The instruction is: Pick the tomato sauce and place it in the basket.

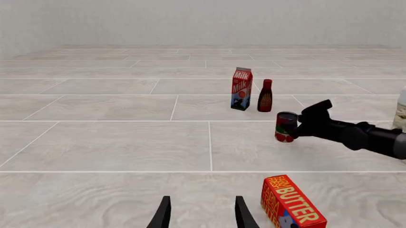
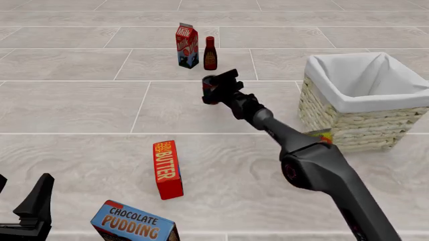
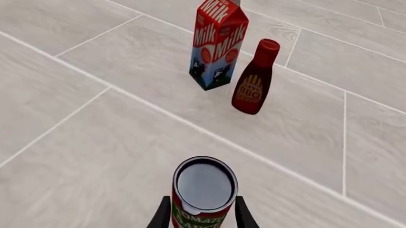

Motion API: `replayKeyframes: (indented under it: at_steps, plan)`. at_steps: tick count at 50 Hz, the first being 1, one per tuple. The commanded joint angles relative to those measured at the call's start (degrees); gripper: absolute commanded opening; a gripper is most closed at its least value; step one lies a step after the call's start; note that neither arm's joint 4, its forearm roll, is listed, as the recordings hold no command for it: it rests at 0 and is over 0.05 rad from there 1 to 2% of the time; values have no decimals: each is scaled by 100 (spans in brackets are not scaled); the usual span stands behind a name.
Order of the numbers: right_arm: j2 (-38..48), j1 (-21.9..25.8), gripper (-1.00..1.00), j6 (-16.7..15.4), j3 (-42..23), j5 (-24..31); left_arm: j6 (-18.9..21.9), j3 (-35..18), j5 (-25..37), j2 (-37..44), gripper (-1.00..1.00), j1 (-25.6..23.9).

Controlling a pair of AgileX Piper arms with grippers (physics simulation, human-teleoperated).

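Taking the butter box point(image 2: 168, 169) as the landmark and working outward from the arms' side: nearer than it, down at the edge, sits a chocolate pudding box point(image 2: 134, 224), and beside that the left end effector point(image 2: 27, 211), its two fingers spread with nothing between them.

Beyond the butter box and off to its right, the right end effector point(image 3: 203, 213) has its fingers pressed on either side of the tomato sauce point(image 3: 203, 192), gripping the can low on its body. In the left wrist view the can point(image 1: 286, 127) appears still to stand on the tabletop point(image 2: 80, 110), upright or nearly so.

I would judge the can rigid and fairly weighty for its size, with smooth curved sides that could slip or twist in a two-finger pinch. The hold across the middle of the cylinder looks like the sensible place; the rim at the top offers little to catch.

Right of the butter box, farther out, stands the basket point(image 2: 335, 108), its white liner folded over the rim and its mouth open. Something small and colourful peeks from behind its near corner; I cannot tell what.

Farthest off, the milk carton point(image 2: 187, 45) and a dark bottle point(image 2: 210, 53) stand just beside each other.

The surface looks like pale, flat tile, with plenty of bare space around everything.
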Motion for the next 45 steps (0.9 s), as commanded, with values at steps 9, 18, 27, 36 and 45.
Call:
replayKeyframes:
  at_steps: [9,18,27,36,45]
  plan:
    - [259,-9,-100,64,-429,144,0,0,0,0,100,0]
    - [-370,53,-100,22,613,-378,0,0,0,0,100,0]
    - [-1350,103,-100,5,2138,-1044,0,0,0,0,100,0]
    - [-2193,108,-100,-48,3338,-1512,0,0,0,0,100,0]
    - [-3112,208,-100,-155,4522,-1866,0,0,0,0,100,0]
